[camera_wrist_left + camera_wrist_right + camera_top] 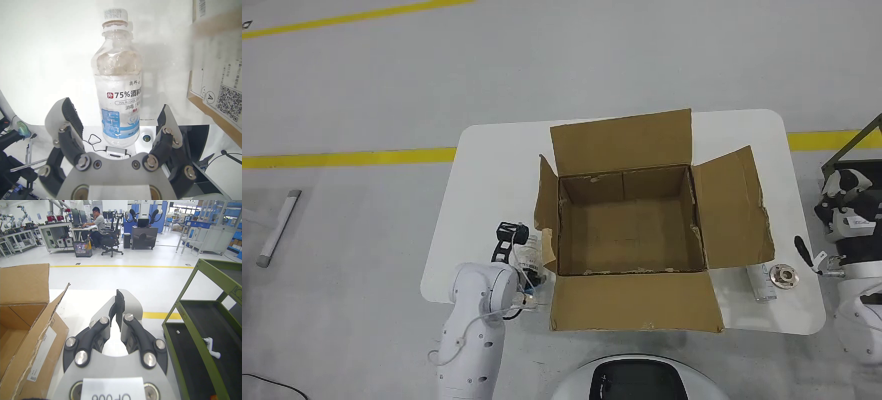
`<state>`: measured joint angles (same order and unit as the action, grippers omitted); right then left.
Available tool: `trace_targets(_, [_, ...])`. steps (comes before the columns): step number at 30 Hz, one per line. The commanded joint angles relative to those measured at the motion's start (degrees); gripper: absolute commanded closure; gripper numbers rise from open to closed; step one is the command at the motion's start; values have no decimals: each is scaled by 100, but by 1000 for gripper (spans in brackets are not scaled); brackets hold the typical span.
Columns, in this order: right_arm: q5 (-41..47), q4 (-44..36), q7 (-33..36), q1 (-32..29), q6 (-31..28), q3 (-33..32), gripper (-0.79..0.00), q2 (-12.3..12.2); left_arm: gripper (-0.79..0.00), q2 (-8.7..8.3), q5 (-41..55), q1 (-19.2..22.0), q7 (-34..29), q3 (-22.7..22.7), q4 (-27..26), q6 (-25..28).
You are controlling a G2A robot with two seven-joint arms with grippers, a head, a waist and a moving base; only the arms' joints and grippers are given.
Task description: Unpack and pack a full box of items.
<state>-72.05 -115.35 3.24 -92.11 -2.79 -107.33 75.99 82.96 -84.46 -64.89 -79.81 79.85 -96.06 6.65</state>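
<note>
Overhead camera straight down on table (482,200) and open box (622,140); left wrist camera low, close beside that box, right one higher, off its other side.

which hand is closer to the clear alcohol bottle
Left. The left hand is open, with the bottle between its fingers. The right hand is shut, on the far side of the box, beside the green cart.

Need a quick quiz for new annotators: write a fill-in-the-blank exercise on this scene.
1. The cardboard box has its flaps open and is ___ inside.
2. The left claw is ___, its fingers either side of a clear bottle.
3. The bottle's cap is ___ in colour.
4. The right claw is ___, holding nothing.
Missing words: empty; open; white; shut.
</note>
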Motion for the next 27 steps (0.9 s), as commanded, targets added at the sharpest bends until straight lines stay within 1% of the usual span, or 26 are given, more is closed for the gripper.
trace_targets(1, [0, 0, 0, 0, 0, 0, 0, 0, -785, -8, -32, 5, 61, -25, 71, -20])
trace_targets(2, [0, 0, 0, 0, 0, 0, 0, 0, -736, -10, -33, 8, 73, -33, 86, -27])
trace_targets(3, [0, 0, 0, 0, 0, 0, 0, 0, -640, -10, -11, 11, 82, -39, 109, -52])
trace_targets(4, [0, 0, 0, 0, 0, 0, 0, 0, -576, -12, 4, 17, 92, -48, 128, -69])
trace_targets(6, [0, 0, 0, 0, 0, 0, 0, 0, -483, -17, 8, 13, 114, -72, 164, -76])
trace_targets(8, [0, 0, 0, 0, 0, 0, 0, 0, -369, -24, -8, 5, 145, -91, 218, -86])
trace_targets(10, [0, 0, 0, 0, 0, 0, 0, 0, -345, -28, 5, 1, 153, -107, 254, -108])
trace_targets(14, [0, 0, 0, 0, 0, 0, 0, 0, -256, -36, 103, 6, 111, -118, 302, -141])
trace_targets(17, [0, 0, 0, 0, 0, 0, 0, 0, -77, -50, 104, 4, 114, -113, 325, -144])
trace_targets(18, [0, 0, 0, 0, 0, 0, 0, 0, 0, -54, 107, 2, 116, -113, 326, -144])
trace_targets(23, [0, 0, 0, 0, 0, 0, 0, 0, 0, -81, 89, -13, 142, -38, 252, -236])
trace_targets(27, [0, 0, 0, 0, 0, 0, 0, 0, 0, -109, 136, 20, 108, 131, 20, -340])
